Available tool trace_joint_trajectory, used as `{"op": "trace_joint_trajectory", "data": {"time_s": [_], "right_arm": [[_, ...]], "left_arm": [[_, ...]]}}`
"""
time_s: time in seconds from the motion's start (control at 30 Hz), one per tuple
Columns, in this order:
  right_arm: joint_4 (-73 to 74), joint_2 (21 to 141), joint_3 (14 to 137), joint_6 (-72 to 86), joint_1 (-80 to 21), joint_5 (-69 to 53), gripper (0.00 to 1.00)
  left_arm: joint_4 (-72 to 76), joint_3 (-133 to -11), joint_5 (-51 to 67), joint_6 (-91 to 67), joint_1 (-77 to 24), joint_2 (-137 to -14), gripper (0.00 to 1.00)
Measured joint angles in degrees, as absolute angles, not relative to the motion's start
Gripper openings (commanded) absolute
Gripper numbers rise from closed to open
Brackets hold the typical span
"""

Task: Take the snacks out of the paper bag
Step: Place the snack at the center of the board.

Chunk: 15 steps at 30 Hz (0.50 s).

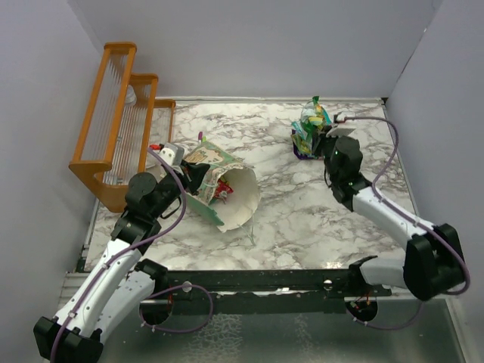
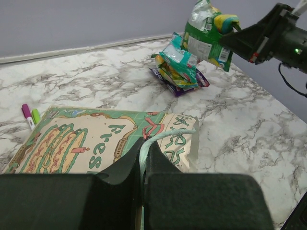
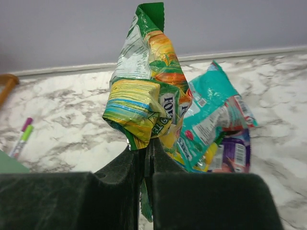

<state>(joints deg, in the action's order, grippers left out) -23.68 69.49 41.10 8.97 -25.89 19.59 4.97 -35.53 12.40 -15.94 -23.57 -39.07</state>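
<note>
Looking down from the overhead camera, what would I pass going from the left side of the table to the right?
rack → paper bag → snack pile → right arm

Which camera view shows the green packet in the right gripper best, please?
The right wrist view: the green packet shows large and close, its lower edge pinched in the right gripper. The left wrist view shows it smaller, from the side, above the pile of packets. The top external view shows it tiny.
</note>
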Motion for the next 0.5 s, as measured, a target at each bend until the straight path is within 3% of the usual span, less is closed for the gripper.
{"op": "trace_joint_trajectory", "data": {"time_s": [0.27,0.5], "right_arm": [[-26.2,84.7,50.3,32.5,-7.7,-3.2,0.01],[-32.9,94.5,51.8,48.1,1.1,-16.6,0.01]], "left_arm": [[5.0,-35.5,12.4,-15.9,-23.6,-39.2,0.0],[5.0,-35.5,12.6,-15.9,-23.6,-39.3,0.0]]}}
